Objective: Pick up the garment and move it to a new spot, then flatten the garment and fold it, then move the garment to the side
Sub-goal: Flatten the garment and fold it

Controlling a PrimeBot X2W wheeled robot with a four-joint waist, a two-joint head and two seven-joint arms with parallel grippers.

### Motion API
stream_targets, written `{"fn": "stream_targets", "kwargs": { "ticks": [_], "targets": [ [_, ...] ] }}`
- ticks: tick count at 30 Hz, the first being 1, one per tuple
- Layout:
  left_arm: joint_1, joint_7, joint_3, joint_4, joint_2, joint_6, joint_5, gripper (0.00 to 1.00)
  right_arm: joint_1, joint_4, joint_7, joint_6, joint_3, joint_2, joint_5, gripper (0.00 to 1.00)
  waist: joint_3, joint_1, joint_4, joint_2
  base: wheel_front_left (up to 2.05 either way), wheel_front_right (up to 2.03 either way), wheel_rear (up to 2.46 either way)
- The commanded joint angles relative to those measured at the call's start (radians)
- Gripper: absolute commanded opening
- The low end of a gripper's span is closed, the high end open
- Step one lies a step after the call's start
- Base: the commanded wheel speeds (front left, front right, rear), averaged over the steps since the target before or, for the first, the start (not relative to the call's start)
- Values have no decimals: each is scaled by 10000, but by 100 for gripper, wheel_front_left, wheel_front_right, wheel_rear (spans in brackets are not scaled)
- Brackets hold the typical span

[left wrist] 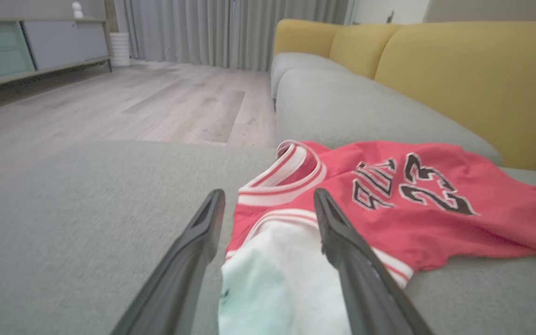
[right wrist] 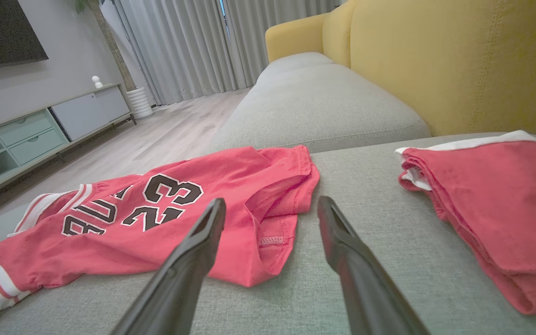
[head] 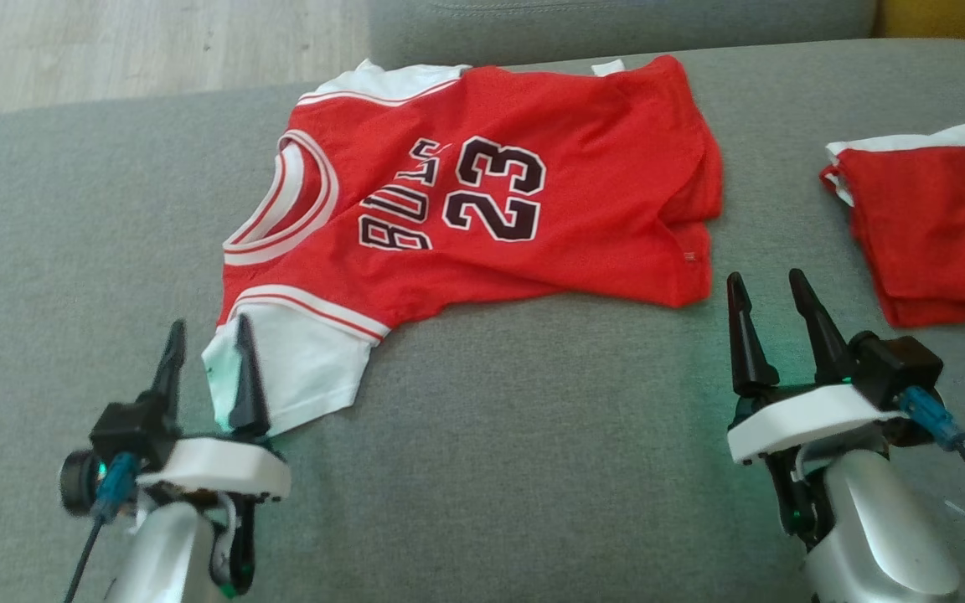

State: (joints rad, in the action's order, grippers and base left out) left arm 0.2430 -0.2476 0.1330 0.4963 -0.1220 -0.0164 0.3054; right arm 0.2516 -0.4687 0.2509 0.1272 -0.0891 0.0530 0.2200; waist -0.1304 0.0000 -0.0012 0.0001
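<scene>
Shirt [head: 482,193]: lying spread at 12 o'clock; you are facing folding.
Left gripper [head: 210,327]: gaping over sleeve [head: 307,368].
Right gripper [head: 766,278]: gaping, empty.

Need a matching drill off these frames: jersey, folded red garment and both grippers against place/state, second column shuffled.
Column one
1. red number 23 jersey
2. folded red garment
3. left gripper
4. right gripper

Column two
A. open, over bare grey sofa cushion, facing the gap between the two garments
B. spread out, print facing up
C. open, fingers either side of the white sleeve
D. lying at the robot's right, white band along its far edge

Pairs: 1-B, 2-D, 3-C, 4-A
</scene>
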Motion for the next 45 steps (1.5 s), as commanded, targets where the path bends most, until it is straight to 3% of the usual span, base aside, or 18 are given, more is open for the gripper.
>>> {"fn": "stream_targets", "kwargs": {
  "ticks": [1,6,15,22,23,24,25,37,45],
  "targets": [
    [328,-123,-219,-474,-93,66,-99,100,151,275,106,35,-234,-27,64,100,-53,0,89,-1,0,0,0],
    [231,-137,-93,-1070,131,260,-272,100,464,161,-145,35,-413,-12,241,100,-239,0,346,-1,0,0,0],
    [523,-140,192,-1014,442,580,-474,100,2295,-1489,-2052,35,-676,592,1530,100,-769,0,1001,-1,0,0,0],
    [810,-140,423,-813,584,714,-529,100,3453,-2771,-2928,35,-1083,1034,2335,100,-1020,0,1328,-1,0,0,0],
    [829,-140,443,-790,596,727,-532,100,3553,-2895,-3012,35,-1183,1056,2469,97,-1034,0,1352,-1,0,0,0],
    [846,-140,456,-770,607,737,-534,100,3646,-2990,-3068,35,-1285,1081,2608,43,-1046,0,1371,-1,0,0,0],
    [862,-140,465,-752,617,745,-534,100,3731,-3062,-3080,35,-1382,1119,2730,0,-1056,0,1387,-1,0,0,0],
    [961,-141,438,-648,677,820,-542,100,4768,-3387,-2773,35,-2048,1682,3844,0,-1109,0,1483,-1,0,0,0],
    [1092,-141,524,-741,702,911,-519,100,5861,-3846,-2600,35,-2316,2341,3858,0,-1367,0,1792,-1,0,0,0]
  ]
}}
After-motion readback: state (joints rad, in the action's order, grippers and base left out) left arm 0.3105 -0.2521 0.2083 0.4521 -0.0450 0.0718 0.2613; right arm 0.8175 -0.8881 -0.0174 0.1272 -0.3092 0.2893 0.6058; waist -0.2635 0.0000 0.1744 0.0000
